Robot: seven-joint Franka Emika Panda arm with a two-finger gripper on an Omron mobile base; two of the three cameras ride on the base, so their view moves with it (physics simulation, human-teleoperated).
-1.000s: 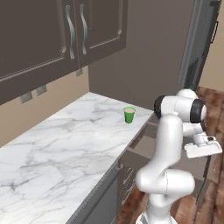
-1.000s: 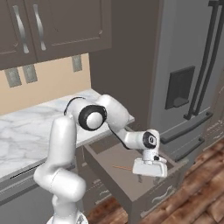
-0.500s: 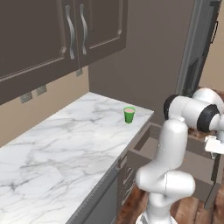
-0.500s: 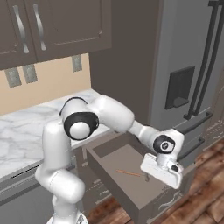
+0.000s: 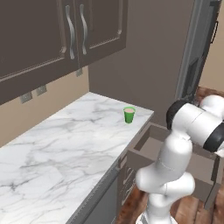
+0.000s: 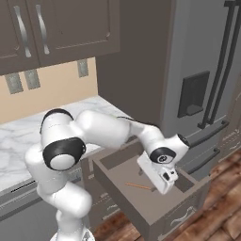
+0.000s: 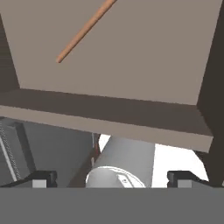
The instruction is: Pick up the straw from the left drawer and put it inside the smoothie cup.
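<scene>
**Claw over the open drawer, straw not yet taken**

The claw (image 6: pixel 165 181) is being held above the open drawer (image 6: pixel 113 176), near its right front part, with the hand tilted downward. In the hand view the two finger tips (image 7: pixel 40 179) are standing wide apart, with nothing between them, so the claw is being shown spread and empty.

Just to the left of the claw, the straw (image 6: pixel 138 186) is lying flat on the drawer floor, apart from the fingers. In the hand view the straw (image 7: pixel 85 30) is running slantwise toward the far edge of the picture, well ahead of the finger tips, while the near wall of the drawer (image 7: pixel 105 116) is crossing between them.

Farther off, beyond the drawer and up on the marble counter (image 5: pixel 65 148), the cup (image 5: pixel 129 114) is standing upright near the counter's corner.

Several risks are being judged from here. The straw is thin and lying flat, so it could be pushed along the floor or rolled away if the fingers are lowered off its line. The drawer wall could be struck if the hand is dropped too near it. A grip taken at one end could let the straw tip and miss the small mouth of the cup.

No brand, label or writing can be read anywhere.
</scene>
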